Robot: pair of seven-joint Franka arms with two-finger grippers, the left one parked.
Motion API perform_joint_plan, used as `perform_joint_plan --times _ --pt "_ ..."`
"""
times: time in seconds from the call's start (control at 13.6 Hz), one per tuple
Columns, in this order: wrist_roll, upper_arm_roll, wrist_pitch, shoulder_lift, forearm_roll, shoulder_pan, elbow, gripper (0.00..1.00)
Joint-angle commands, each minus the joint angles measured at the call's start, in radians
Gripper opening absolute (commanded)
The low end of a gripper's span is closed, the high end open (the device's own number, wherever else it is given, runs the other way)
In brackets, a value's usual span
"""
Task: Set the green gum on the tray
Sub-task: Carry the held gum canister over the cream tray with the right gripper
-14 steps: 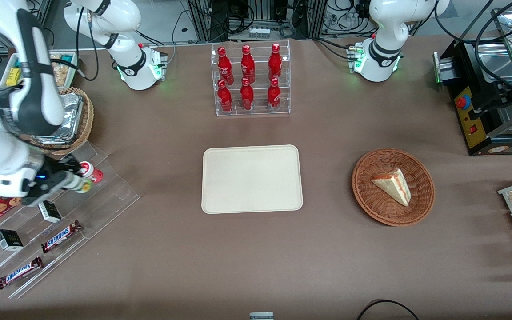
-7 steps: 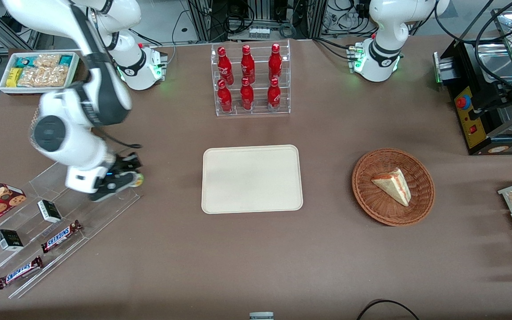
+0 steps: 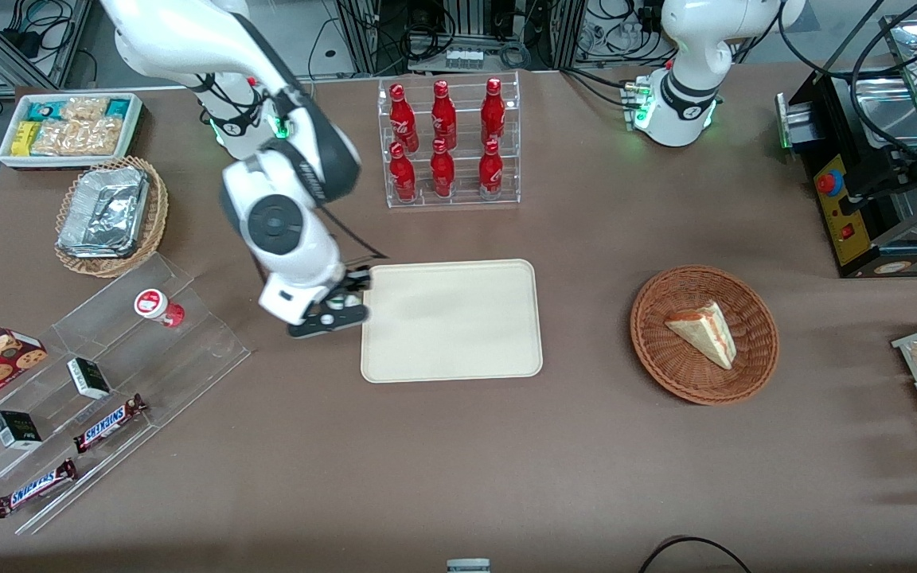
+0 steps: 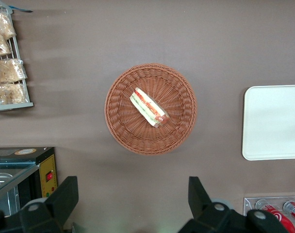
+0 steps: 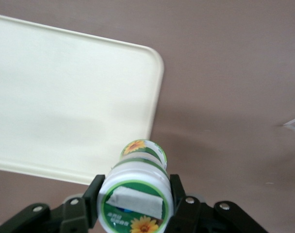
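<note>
Gripping the green gum (image 5: 136,194) by its sides, the tool (image 3: 337,306) hangs above the tabletop (image 3: 458,461) at the tray's (image 3: 458,326) edge that faces the working arm's end. In the wrist view the canister is held upright between the two fingers (image 5: 179,194), its sunflower-printed end toward the camera, with the tray's rounded corner (image 5: 155,56) at about 12 o'clock from it. Taking the tray as the clock's centre in the front view, the tool sits at roughly 9 o'clock, the rack of red bottles (image 3: 448,143) at 12 o'clock, and the wicker basket with a sandwich wedge (image 3: 704,334) at 3 o'clock. A red-lidded canister (image 3: 158,306) stands on the clear stepped display (image 3: 108,374), well apart from the tool.
</note>
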Motion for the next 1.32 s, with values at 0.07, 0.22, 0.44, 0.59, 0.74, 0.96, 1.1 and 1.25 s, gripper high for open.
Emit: perform_joint_plan --times 0.07,0.22,0.44,0.59,0.74,0.96,1.1,1.25 --pt "0.148 -0.012 0.066 0.165 0.057 0.075 0.147 0.0" --pt "0.225 -0.012 0.112 0.216 0.058 0.104 0.181 0.0" --pt "0.331 -0.012 0.219 0.274 0.057 0.16 0.186 0.0" --pt "0.36 -0.012 0.245 0.302 0.057 0.172 0.203 0.0" --pt "0.374 -0.012 0.248 0.314 0.057 0.183 0.214 0.0" --pt "0.392 -0.012 0.256 0.329 0.057 0.186 0.214 0.0" --pt "0.392 -0.012 0.285 0.342 0.058 0.187 0.214 0.0" --pt "0.392 -0.012 0.294 0.352 0.055 0.198 0.214 0.0"
